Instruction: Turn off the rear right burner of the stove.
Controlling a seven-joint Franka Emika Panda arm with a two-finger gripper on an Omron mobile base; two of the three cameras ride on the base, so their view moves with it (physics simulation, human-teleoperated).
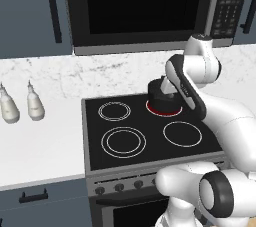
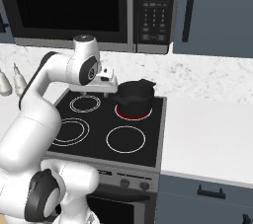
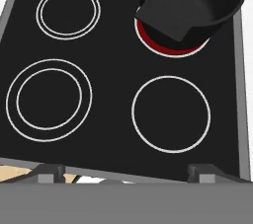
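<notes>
Stove [image 1: 150, 143] knobs [image 1: 119, 187] sit nearest me, my arm hiding some. Beyond them I count four burners; the rear right burner [image 3: 170, 50] glows red under one black pot [image 3: 192, 1]. Gripper [image 3: 123, 171] fingertips stand well apart, holding nothing. Two bottles [image 1: 35, 102] stand left; a microwave [image 1: 145, 6] hangs above.

Pot [image 3: 192, 1] on rear right burner [image 3: 170, 48] (stove [image 3: 118, 40]), microwave [image 1: 145, 8] above.

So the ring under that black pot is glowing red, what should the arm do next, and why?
Probably lower the gripper toward the row of knobs on the stove's front panel. The rear right burner glows red beneath the black pot, so it looks on, while the hand hangs above the cooktop, touching nothing.
</notes>
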